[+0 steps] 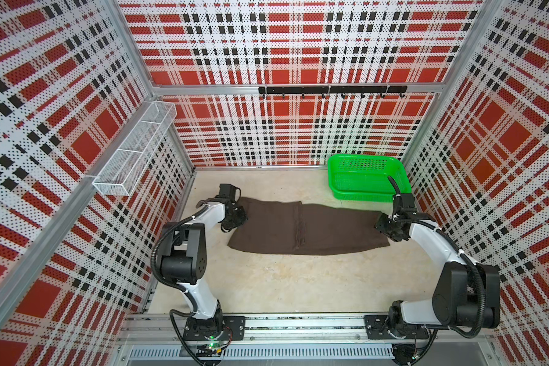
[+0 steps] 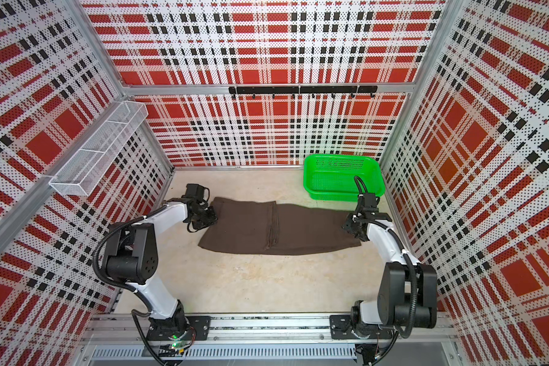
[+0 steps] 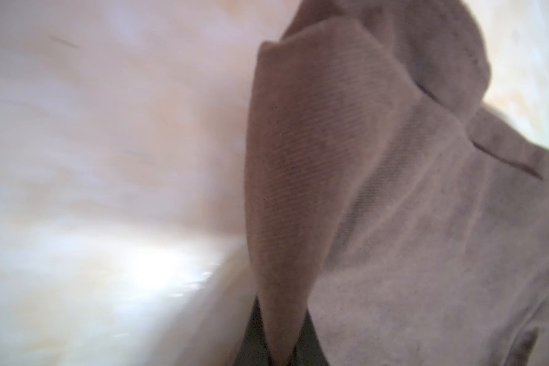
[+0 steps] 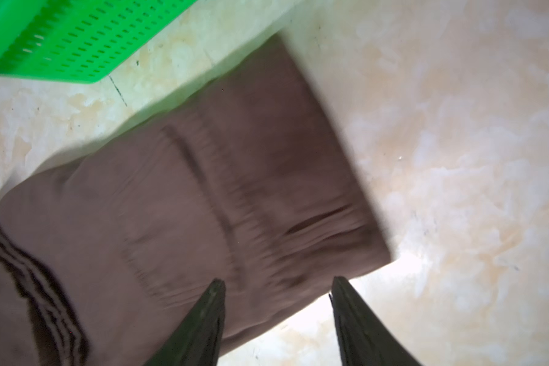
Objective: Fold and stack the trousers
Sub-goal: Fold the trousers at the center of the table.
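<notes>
**L hand** (image 1: 239,218): clenched on the trousers (image 1: 308,231). In the wrist view a ridge of brown cloth (image 3: 298,190) stands up from between the dark fingers (image 3: 251,345), pinched tight. Sits at the cloth's L end, low over the tabletop (image 1: 282,285).

**R hand** (image 4: 278,280): released. The fingers (image 4: 203,323) stand well apart w/ nothing between them; the cloth lies flat below, its edge near the tips. In both top views it's at the cloth's R end (image 2: 355,229).

**Trousers**: dark brown, plain, 1 pr. Spread L-to-R across the far half of the tabletop, reaching from one hand to the other. Doubled over on the L part: a 2nd layer lies on top, and its puckered edge (image 1: 300,221) runs front-to-back approx. mid-length. Near edge bows slightly. Flat apart from the pinched bit at the L end. No button seen.

**Basket** (image 1: 362,193): bright green mesh plastic, far R corner of the tabletop, just beyond the trousers' R end. The wrist view (image 4: 76,41) shows a thin strip of bare tabletop between them, so not touching. Empty.

**Tabletop**: pale, mottled beige.

**Surrounds**: red/black/white plaid perforated walls; white wire shelf (image 1: 133,149) on the L wall; black hook rail (image 1: 330,89) on the back wall.
</notes>
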Robot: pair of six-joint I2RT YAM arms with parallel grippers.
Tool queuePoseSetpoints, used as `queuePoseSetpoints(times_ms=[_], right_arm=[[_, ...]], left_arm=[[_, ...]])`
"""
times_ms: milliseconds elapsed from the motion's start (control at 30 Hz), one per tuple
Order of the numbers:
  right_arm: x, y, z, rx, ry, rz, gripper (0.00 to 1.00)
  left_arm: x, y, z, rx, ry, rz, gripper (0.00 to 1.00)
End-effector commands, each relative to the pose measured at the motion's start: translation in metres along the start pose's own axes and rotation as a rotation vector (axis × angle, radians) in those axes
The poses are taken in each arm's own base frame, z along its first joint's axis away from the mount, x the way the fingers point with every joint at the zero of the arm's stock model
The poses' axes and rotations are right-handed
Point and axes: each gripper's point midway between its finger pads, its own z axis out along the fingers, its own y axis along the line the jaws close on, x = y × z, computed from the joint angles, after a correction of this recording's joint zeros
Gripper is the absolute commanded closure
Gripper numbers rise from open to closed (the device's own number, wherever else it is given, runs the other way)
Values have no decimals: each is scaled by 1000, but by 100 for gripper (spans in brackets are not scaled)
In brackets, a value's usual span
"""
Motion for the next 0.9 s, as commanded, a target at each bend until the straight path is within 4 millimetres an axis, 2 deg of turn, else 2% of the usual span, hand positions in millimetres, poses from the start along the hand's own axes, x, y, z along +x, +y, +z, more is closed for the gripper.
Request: queuePoseSetpoints(times_ms=[0,200,367,567,867], right_arm=[[-4,5,10,-57,-1,-31,42],[-2,33,31,-211,45,-38,42],[7,61,39,-297,77,-87,42],[22,93,51,-378,124,-130,41],[42,121,73,-461,184,-108,41]], left_arm=[[-23,47,-26,-168,-56,-17,100],[-50,93,-51,-280,-93,-45,100],[-65,114,-62,-330,-120,-83,100],[-80,115,-72,-357,-151,-92,100],[-92,95,-88,-305,-173,-80,100]])
